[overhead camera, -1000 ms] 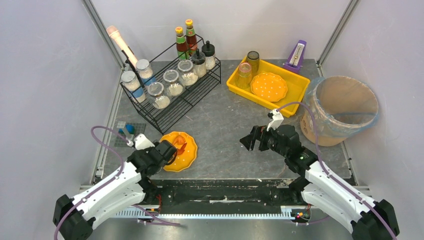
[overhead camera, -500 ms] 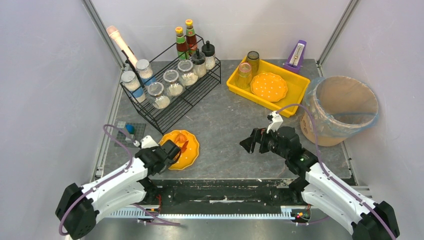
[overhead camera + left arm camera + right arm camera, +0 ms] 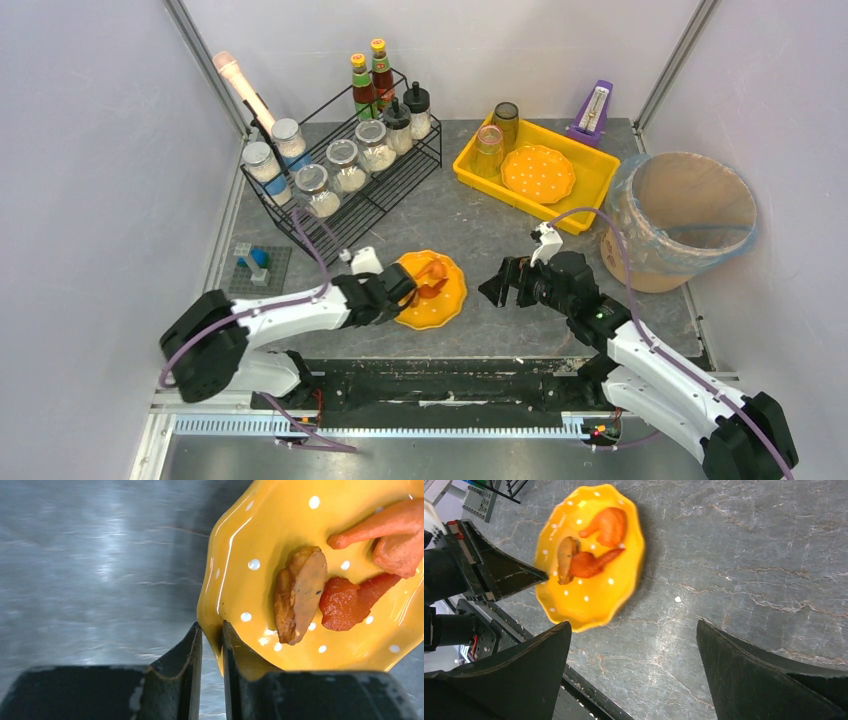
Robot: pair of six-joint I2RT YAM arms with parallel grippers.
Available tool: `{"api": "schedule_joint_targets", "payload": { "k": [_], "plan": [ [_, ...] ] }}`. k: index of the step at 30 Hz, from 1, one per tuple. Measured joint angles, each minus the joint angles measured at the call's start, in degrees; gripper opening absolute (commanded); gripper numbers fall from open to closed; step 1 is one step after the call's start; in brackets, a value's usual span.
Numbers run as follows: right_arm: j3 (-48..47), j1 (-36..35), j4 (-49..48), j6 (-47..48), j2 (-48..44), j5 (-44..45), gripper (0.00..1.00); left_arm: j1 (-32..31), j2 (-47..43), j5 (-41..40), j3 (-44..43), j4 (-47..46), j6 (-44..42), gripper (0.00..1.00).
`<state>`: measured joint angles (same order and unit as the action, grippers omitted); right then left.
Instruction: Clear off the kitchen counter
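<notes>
A yellow scalloped plate with white dots [image 3: 432, 290] carries orange and brown food pieces [image 3: 320, 587] on the dark-grey kitchen counter [image 3: 470, 230]. My left gripper [image 3: 397, 288] is shut on the plate's left rim; in the left wrist view [image 3: 212, 645] the rim sits between the fingers. The plate also shows in the right wrist view [image 3: 589, 560]. My right gripper [image 3: 497, 283] is wide open and empty, just right of the plate, above the counter [image 3: 744, 555].
A yellow tray [image 3: 590, 180] at the back right holds an orange dotted plate [image 3: 538, 173] and two glasses. A lined bin [image 3: 685, 215] stands at the right. A black wire rack [image 3: 340, 185] with jars and bottles stands at the back left.
My left gripper has carried the plate to the right, from the front left towards the middle near the right gripper. The right gripper has barely moved.
</notes>
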<state>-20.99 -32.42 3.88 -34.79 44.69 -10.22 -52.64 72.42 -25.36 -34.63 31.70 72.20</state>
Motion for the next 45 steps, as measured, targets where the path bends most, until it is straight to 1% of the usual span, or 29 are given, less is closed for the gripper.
{"api": "schedule_joint_targets", "payload": {
  "k": [1,4,5,7,11,13,15,16,18,19,24,29,33,39,45],
  "plan": [
    [0.0,0.0,0.0,0.0,0.2,0.0,0.98,-1.1,2.4,0.1,-1.6,-1.0,-0.5,0.17],
    [0.0,0.0,-0.1,-0.4,0.4,0.0,0.98,-2.9,7.7,1.4,-5.2,-4.9,-1.2,0.24],
    [0.2,0.0,-0.2,-0.6,0.4,0.0,0.98,-3.3,8.9,1.8,-5.9,-6.2,-1.2,0.25],
    [0.6,0.0,-0.5,-1.2,0.4,0.1,0.98,-3.7,10.1,2.2,-6.4,-8.6,-1.2,0.29],
    [2.5,0.0,-0.5,-3.2,-0.6,0.5,0.97,-3.7,10.3,2.6,-6.3,-10.1,0.3,0.3],
    [3.8,0.0,-0.5,-4.6,-1.9,1.1,0.96,-3.7,10.4,2.9,-6.0,-10.5,1.4,0.29],
    [5.7,0.0,-1.0,-6.8,-3.7,1.6,0.96,-3.7,10.5,3.1,-5.7,-11.3,2.2,0.24],
    [6.8,0.0,-1.4,-8.0,-4.5,1.7,0.96,-3.7,10.7,3.2,-5.6,-11.5,2.5,0.2],
    [9.2,0.0,-2.9,-10.7,-5.7,1.7,0.96,-3.7,11.2,3.5,-5.6,-12.8,3.5,0.05],
    [10.2,0.0,-3.5,-12.0,-6.1,1.7,0.95,-3.7,11.3,3.8,-5.6,-13.6,4.2,0.02],
    [15.6,0.0,-7.5,-19.2,-7.2,0.6,0.94,-3.8,10.5,5.6,-3.7,-17.5,6.7,0.02],
    [19.4,0.0,-10.1,-25.8,-10.4,0.6,0.91,-4.0,5.6,6.3,0.8,-18.2,10.8,0.02],
    [20.3,0.0,-12.3,-30.9,-12.0,0.6,0.89,-4.0,2.5,6.7,2.6,-18.2,14.0,0.02],
    [20.3,0.0,-19.9,-36.3,-9.3,-0.9,0.87,-4.0,0.1,8.1,3.7,-19.5,17.5,0.02],
    [20.3,0.0,-22.1,-39.9,-5.5,-2.0,0.83,-4.0,-1.6,9.4,5.5,-21.9,21.6,0.02]
  ]
}}
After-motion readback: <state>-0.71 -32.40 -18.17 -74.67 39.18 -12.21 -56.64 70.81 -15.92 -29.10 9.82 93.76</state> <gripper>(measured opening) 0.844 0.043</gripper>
